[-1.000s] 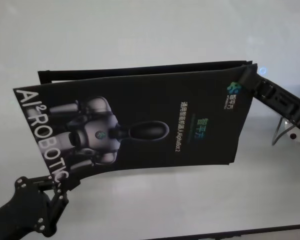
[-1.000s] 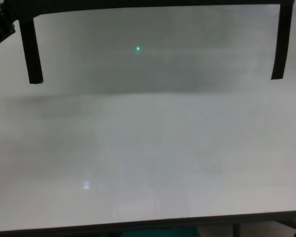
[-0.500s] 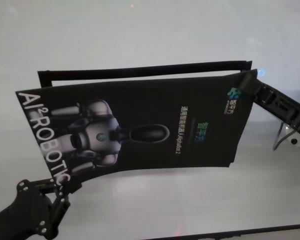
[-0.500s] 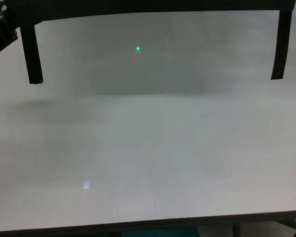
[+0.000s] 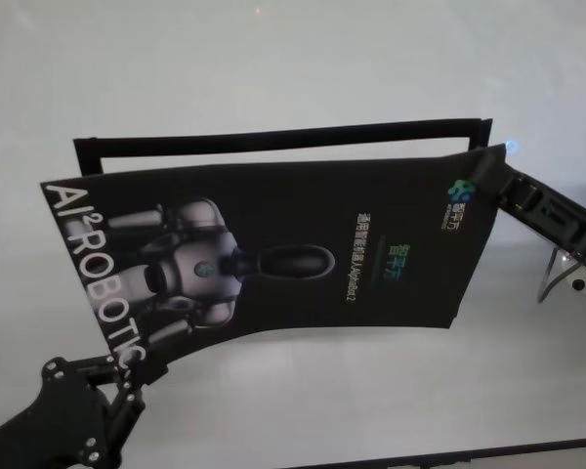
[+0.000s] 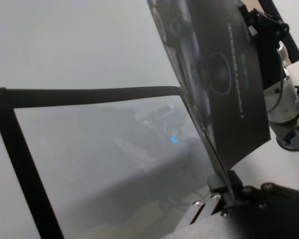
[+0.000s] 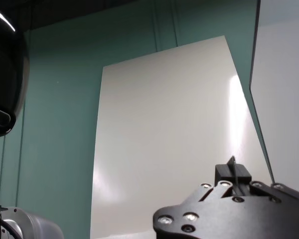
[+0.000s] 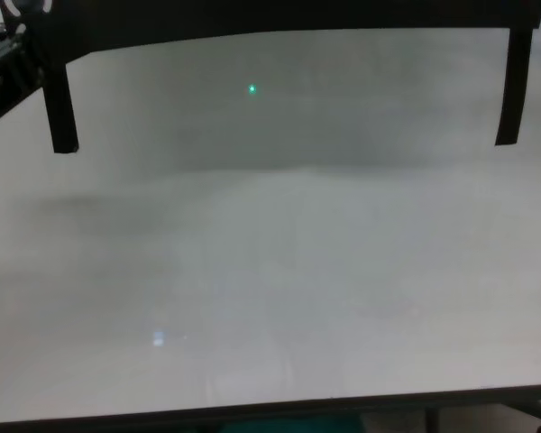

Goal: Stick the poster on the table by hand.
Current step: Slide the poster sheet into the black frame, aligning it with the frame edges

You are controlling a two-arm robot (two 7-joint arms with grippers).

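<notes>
The poster (image 5: 273, 254), a black sheet with a grey robot picture and white "AI²ROBOTIC" lettering, hangs bowed in the air above the table (image 5: 352, 401). My left gripper (image 5: 120, 369) is shut on its near left corner, below the lettering. My right gripper (image 5: 486, 168) is shut on its far right corner, by the small logo. In the left wrist view the poster (image 6: 214, 64) rises edge-on from the pinching fingers (image 6: 220, 188). Its dark lower edge (image 8: 279, 16) spans the top of the chest view, with the left gripper (image 8: 9, 54) at the upper left.
A frame of narrow black strips (image 5: 273, 140) lies on the table under the poster; two of its legs (image 8: 63, 99) (image 8: 514, 86) show in the chest view. The table's dark front edge (image 8: 270, 413) runs along the bottom. My right wrist shows at the right.
The poster has shifted slightly toward me and sagged lower. My left gripper has come further into the chest view at the upper left. Both grips are unchanged.
</notes>
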